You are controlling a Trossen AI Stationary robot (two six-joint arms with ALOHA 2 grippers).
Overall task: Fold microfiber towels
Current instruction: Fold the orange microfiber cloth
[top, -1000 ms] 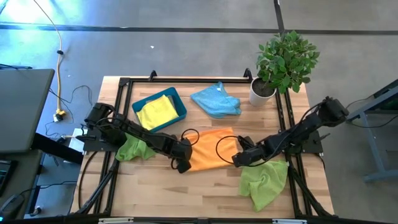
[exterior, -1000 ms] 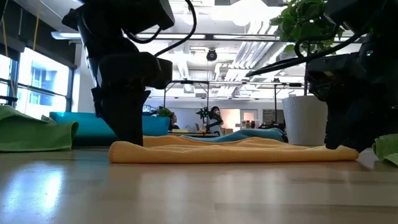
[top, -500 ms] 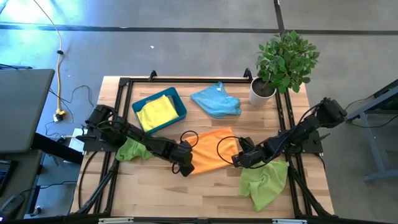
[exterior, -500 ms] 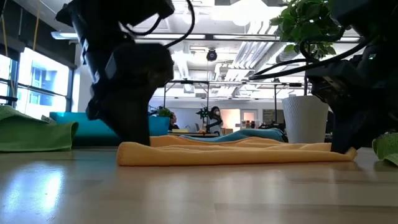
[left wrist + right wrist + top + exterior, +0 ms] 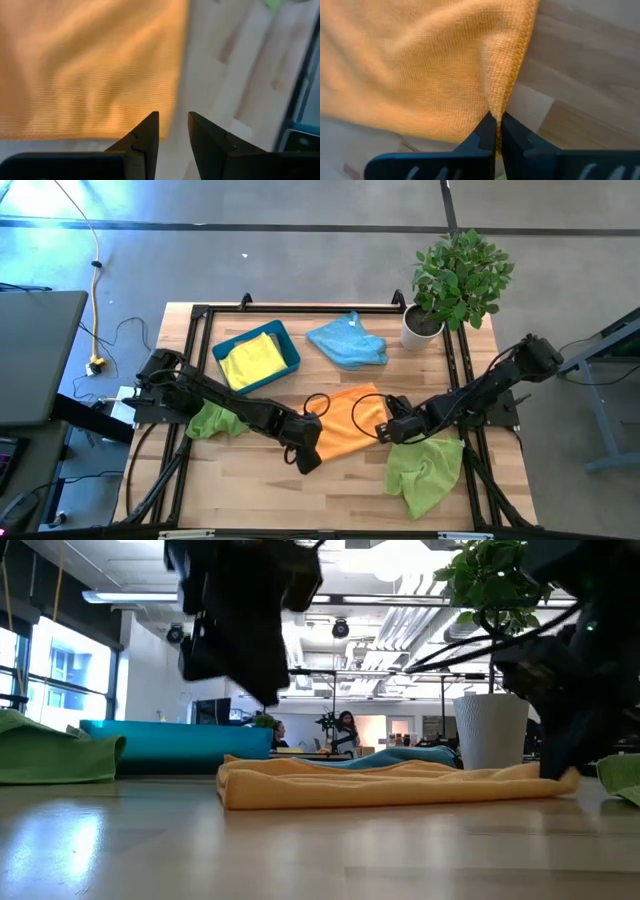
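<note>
An orange microfiber towel (image 5: 345, 422) lies crumpled flat at the table's middle. My right gripper (image 5: 498, 116) is shut on its near right corner. My left gripper (image 5: 308, 458) hangs open above the table off the towel's near left corner (image 5: 232, 790), with nothing between its fingers (image 5: 173, 116). A yellow towel (image 5: 250, 360) lies in the teal tray (image 5: 222, 346). A light blue towel (image 5: 348, 342) lies at the far middle. One lime green towel (image 5: 215, 420) lies on the left and another (image 5: 425, 470) on the near right. My right gripper pinches the orange towel's hemmed edge at its near right corner (image 5: 506, 97) between its two fingers. The fingers slant down from the table's right side. The cloth puckers into a ridge at the fingertips. The rest of the towel lies on the table.
A potted plant in a white pot (image 5: 425, 325) stands at the far right corner. Black frame rails (image 5: 300, 307) run along the table's edges. Bare wood (image 5: 260, 490) shows along the near edge, left of the green towel.
My left gripper has lifted off the table at the orange towel's left end and gone up, toward the right and near edges. The towel's left end has drawn in toward the right, while its right end has stayed under my right gripper.
</note>
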